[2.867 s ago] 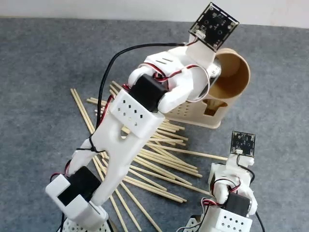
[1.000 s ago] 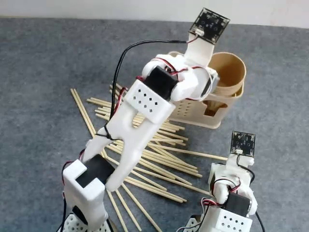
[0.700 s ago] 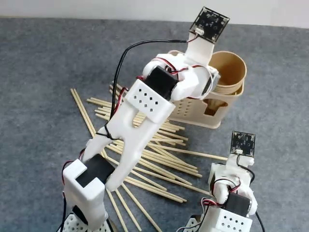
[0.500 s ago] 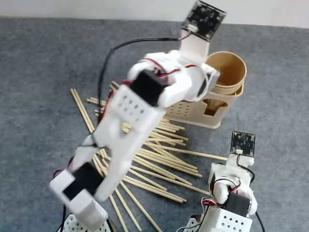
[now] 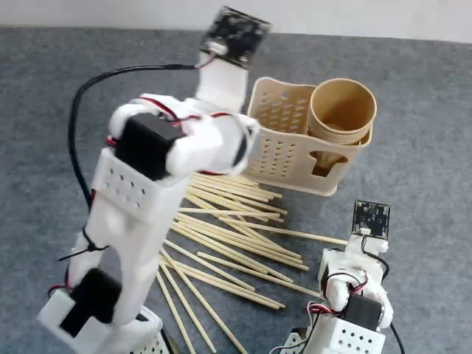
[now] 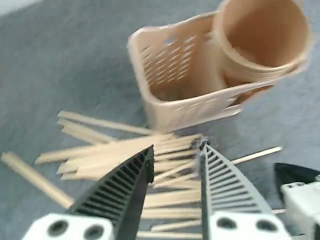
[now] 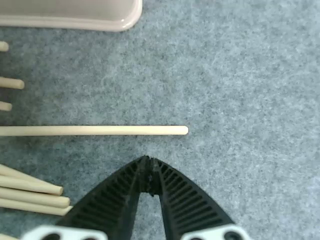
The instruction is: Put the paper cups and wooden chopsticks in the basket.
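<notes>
Pulled back from the basket [image 5: 284, 140], left jaws hang open, empty, over wooden chopsticks [image 6: 100, 155] yet to be collected; paper cups [image 5: 341, 110] already sit in the basket beyond. Right jaws closed, empty.

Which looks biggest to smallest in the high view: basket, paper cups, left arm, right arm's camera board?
1. left arm
2. basket
3. paper cups
4. right arm's camera board
The left arm rises toward the camera, so part of its lead is nearness.
</notes>
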Robot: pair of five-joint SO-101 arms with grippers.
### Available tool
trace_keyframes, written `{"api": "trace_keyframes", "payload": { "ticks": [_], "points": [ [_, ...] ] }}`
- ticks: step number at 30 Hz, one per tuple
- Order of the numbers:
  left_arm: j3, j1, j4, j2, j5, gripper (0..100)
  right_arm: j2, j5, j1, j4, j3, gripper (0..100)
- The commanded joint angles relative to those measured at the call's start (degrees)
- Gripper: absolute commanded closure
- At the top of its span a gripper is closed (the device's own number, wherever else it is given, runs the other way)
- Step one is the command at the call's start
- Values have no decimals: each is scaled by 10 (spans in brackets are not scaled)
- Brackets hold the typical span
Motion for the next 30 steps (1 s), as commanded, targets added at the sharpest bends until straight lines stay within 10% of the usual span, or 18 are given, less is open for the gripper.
{"api": "trace_keyframes", "payload": {
  "ticks": [1,18,30],
  "points": [
    [74,-52,6,-44,-20,839,-7,0,7,-6,68,993],
    [596,-324,-212,-315,-85,837,-7,0,7,-6,68,993],
    [702,-395,-363,-214,-79,838,-7,0,7,-6,68,993]
  ]
}}
